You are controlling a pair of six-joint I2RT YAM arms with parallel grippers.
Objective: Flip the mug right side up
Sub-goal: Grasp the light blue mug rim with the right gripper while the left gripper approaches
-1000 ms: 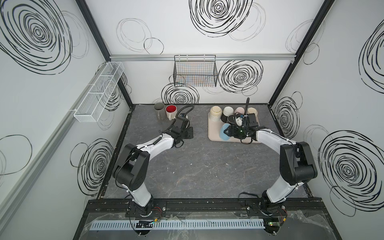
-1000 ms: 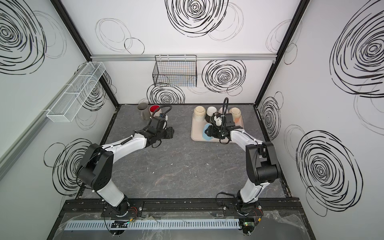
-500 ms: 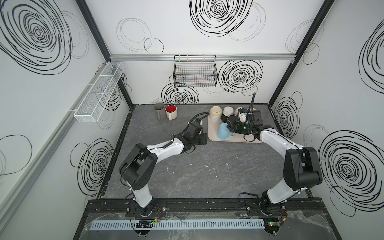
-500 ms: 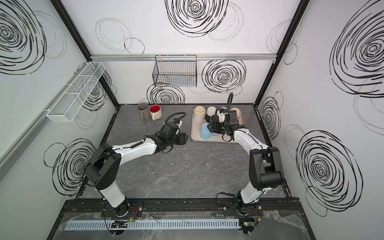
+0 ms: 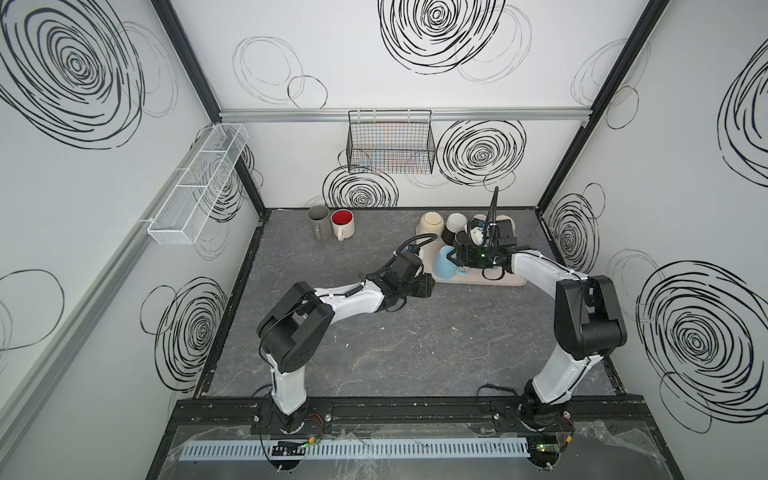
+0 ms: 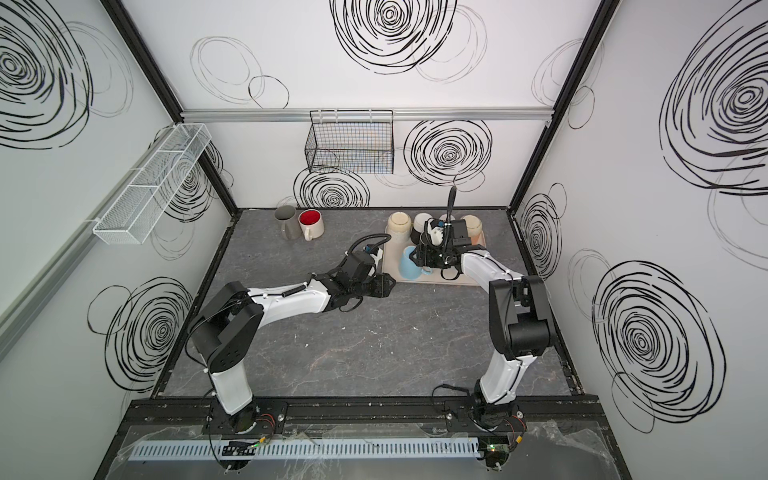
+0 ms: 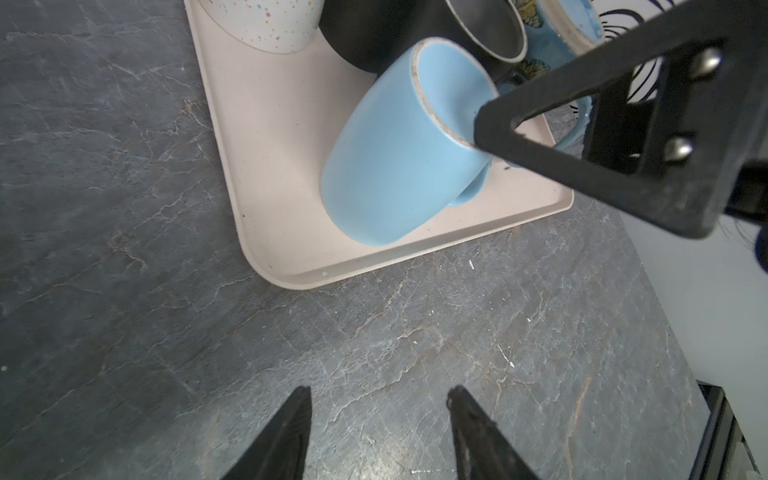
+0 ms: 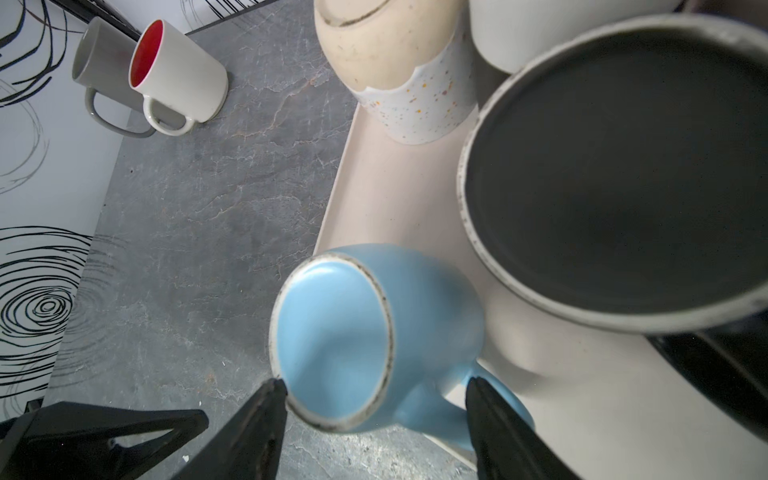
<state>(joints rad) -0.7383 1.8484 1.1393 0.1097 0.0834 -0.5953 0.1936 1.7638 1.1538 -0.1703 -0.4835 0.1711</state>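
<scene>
The light blue mug point(image 5: 445, 264) point(image 6: 409, 266) stands upside down on the beige tray point(image 5: 498, 282), base raised and mouth edge down on the tray point(image 7: 266, 124). My right gripper point(image 5: 457, 259) point(image 8: 376, 384) straddles it. One of its fingers point(image 8: 270, 399) touches the base rim and the other sits against the handle. My left gripper point(image 5: 430, 284) point(image 7: 378, 395) hovers open over the grey table just off the tray's near corner, a short way from the mug point(image 7: 399, 166), with nothing between its fingers.
Several upside-down mugs crowd the tray's back: a speckled cream mug point(image 5: 430, 224), a white one and a black mug point(image 8: 615, 174). A grey mug point(image 5: 318, 220) and a red-lined white mug point(image 5: 343, 222) stand upright at the back wall. A wire basket point(image 5: 390, 147) hangs above.
My left gripper swung from beside the two upright mugs across to the tray's near corner. The right gripper drew back a little, and the blue mug now shows upside down beside it.
</scene>
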